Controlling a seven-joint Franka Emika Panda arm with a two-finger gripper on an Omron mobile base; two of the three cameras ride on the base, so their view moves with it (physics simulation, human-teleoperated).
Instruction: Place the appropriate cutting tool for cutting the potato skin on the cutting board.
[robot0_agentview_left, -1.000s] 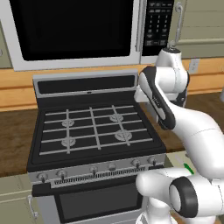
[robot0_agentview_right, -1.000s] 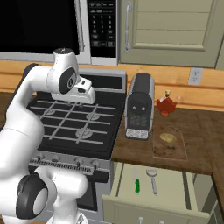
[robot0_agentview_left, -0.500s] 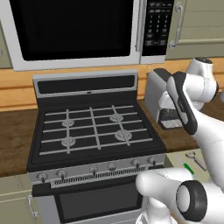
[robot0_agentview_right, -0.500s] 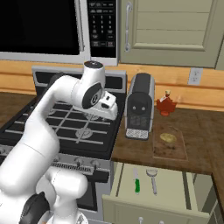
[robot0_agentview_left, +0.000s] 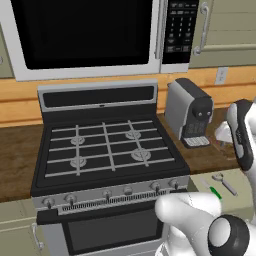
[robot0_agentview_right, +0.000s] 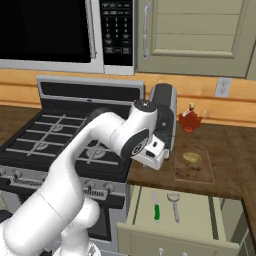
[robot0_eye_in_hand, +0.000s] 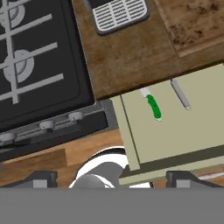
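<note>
The two-finger gripper hung with fingers wide apart, empty, above the open beige drawer, apparently for a descent. The thin grey loop-headed cutting tool lay inside beside a green-handled knife.

Glossy white rounded arm, dark joints

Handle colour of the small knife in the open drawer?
Green; the knife shows best in the hand view.

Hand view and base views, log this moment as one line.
gripper: open, holding nothing, above counter edge | peeler: in open drawer, beside green-handled tool | potato: on cutting board | step: peeler not yet grasped
</note>
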